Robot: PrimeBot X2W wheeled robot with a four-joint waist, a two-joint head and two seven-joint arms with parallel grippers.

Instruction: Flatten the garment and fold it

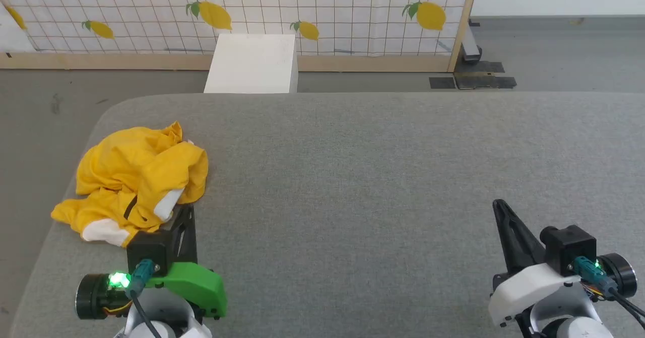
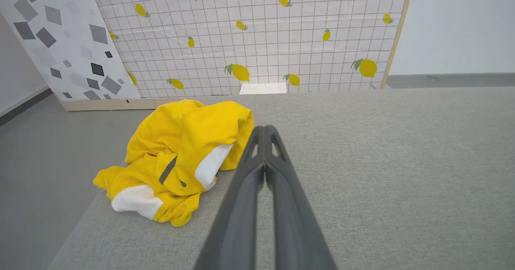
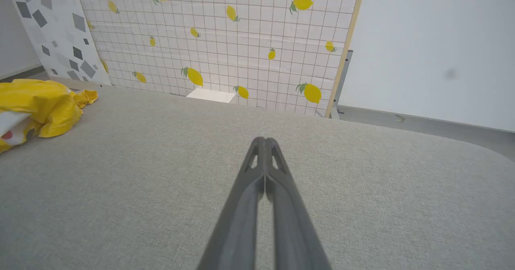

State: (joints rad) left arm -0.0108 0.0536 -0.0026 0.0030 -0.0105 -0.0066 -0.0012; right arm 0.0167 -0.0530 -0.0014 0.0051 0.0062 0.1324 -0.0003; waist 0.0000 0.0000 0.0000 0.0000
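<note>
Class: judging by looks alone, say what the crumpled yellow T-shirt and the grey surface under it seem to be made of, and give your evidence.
Crumpled yellow T-shirt: soft matte fabric, probably cotton; it slumps in loose folds. Grey surface: matte woven cloth, perhaps over padding; fine speckled weave, rounded corner.

The garment [image 1: 136, 177] lies on the table [image 1: 378, 177], far left.

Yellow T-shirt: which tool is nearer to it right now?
Left. The left tool is shut, its tips just beside the crumpled T-shirt's near edge. The right tool, also shut, is far off across the grey surface.
</note>
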